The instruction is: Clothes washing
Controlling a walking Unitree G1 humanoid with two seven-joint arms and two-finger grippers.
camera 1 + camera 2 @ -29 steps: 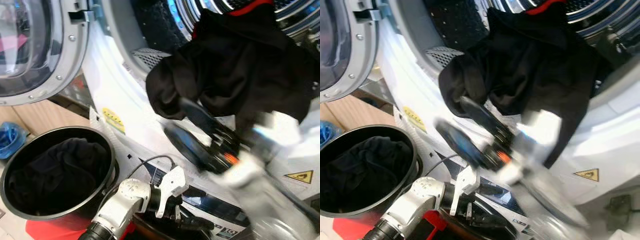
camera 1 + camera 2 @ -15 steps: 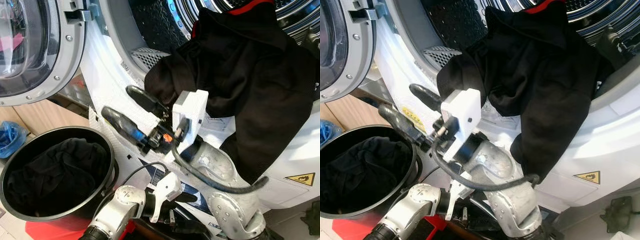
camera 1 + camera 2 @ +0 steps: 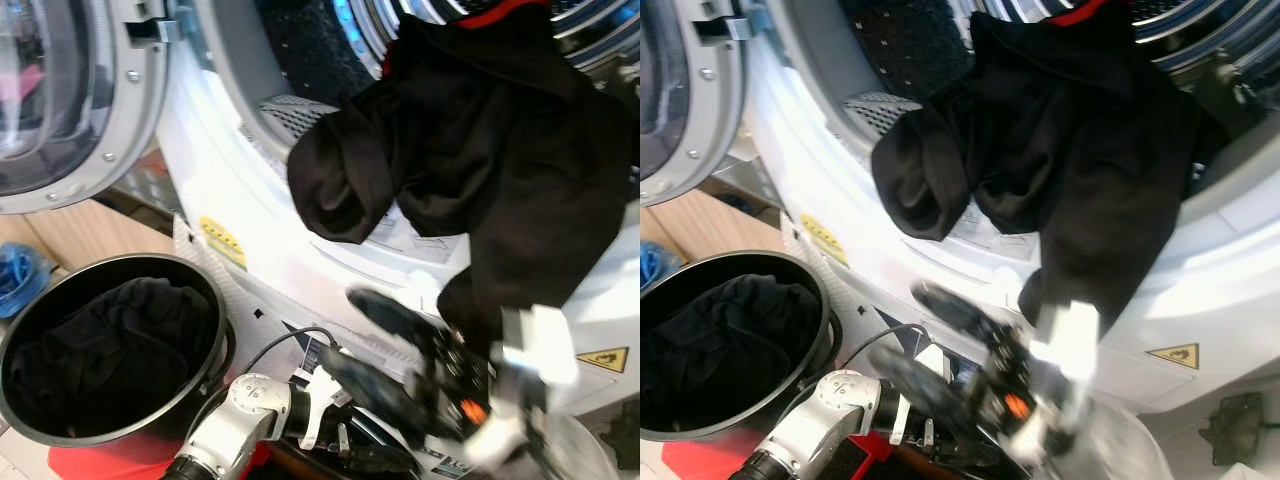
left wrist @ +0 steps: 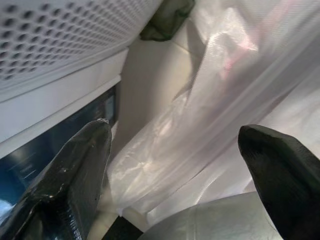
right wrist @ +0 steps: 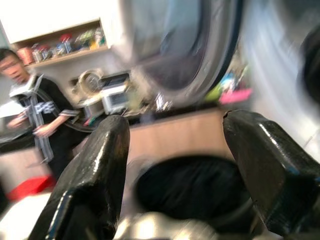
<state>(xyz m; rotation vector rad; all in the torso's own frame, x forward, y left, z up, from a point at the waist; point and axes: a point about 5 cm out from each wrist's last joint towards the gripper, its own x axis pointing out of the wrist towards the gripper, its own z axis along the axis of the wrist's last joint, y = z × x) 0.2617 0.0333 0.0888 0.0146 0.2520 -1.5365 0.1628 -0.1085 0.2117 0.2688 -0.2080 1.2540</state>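
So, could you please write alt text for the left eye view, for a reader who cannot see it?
A black garment hangs out of the open drum of a white front-loading washing machine, over its door rim. Below it, blurred, the right gripper is open and holds nothing. At lower left, a round black basket holds more dark clothing.

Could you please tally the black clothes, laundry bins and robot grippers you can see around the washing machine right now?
Black garments: 2, one draped over the washer's door opening and one in the bin
Round black bins: 1
Robot grippers: 2, the left gripper and the right gripper, both with jaws open and empty
Total: 5
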